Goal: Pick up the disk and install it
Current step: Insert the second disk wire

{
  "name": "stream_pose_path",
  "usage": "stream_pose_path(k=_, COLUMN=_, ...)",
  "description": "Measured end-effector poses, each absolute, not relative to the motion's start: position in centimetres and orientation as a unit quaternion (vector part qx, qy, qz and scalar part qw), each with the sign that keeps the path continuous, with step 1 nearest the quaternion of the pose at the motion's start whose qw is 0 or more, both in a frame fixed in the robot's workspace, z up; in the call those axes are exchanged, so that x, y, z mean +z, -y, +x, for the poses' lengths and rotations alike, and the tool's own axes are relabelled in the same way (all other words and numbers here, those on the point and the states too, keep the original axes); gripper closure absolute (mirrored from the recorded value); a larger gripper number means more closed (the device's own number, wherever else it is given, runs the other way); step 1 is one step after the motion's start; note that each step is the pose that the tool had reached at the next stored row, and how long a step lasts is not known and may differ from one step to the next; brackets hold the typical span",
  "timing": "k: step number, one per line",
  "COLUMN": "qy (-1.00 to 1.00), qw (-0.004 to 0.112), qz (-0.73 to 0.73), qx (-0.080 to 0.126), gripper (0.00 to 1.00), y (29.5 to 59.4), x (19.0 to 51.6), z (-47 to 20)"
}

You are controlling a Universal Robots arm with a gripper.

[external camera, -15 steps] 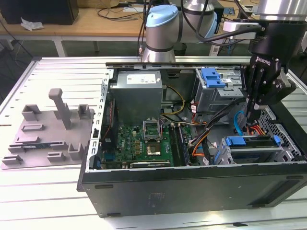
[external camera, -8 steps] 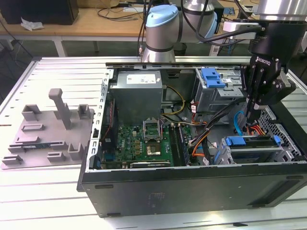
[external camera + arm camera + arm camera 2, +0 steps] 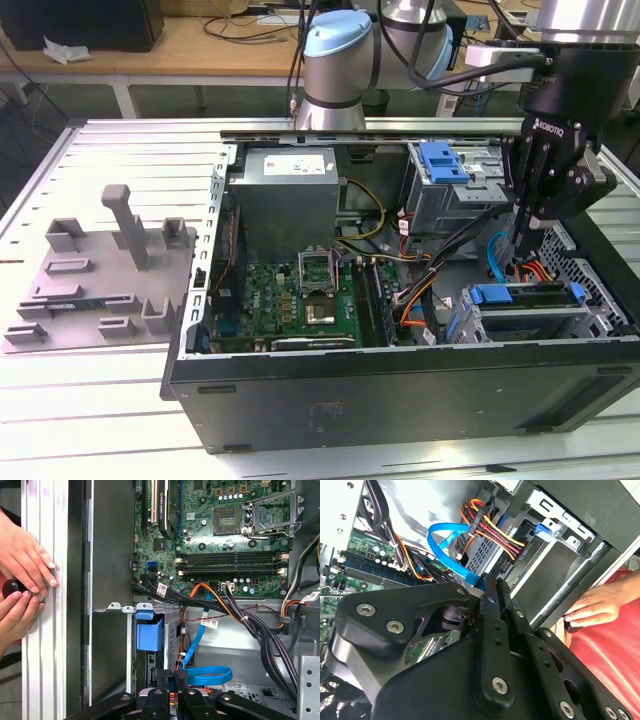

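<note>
Exterior view: 1 arm over the open computer case. The gripper hangs above the drive bay at the view's right, near corner. In both wrist views its fingers are nearly closed, with the blue cable at their tips, probably held between them.

The disk lies directly below and slightly nearward of the fingertips, apparently already seated in the lower bay; whether it is fully home cannot be judged from here. Its long axis runs left to right across the exterior view, roughly parallel to the near wall of the case. The gripper stands close over its blue upper edge, though contact is not clear.

Appearance: a flat grey-silver slab edged by a bright blue plastic frame, with 1 blue end tab facing the case wall in the first wrist view. A blue ribbon cable loops at the fingertips. A person's hands rest on the table rail outside the case.
</note>
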State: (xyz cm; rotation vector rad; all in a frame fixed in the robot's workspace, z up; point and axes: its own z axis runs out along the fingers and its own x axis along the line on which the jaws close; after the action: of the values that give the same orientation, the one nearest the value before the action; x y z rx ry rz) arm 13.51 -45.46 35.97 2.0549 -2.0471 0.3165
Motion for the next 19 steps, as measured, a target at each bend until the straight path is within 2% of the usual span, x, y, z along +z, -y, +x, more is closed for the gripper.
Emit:
stream_pose_path(k=5, qy=0.698, qw=0.11, qz=0.7, qx=0.106, gripper=0.84, y=45.7, x=36.0, z=13.5)
stream_pose_path(k=19, qy=0.7, qw=0.089, qz=0.703, qx=0.085, gripper=0.84, y=47.2, x=36.0, z=13.6)
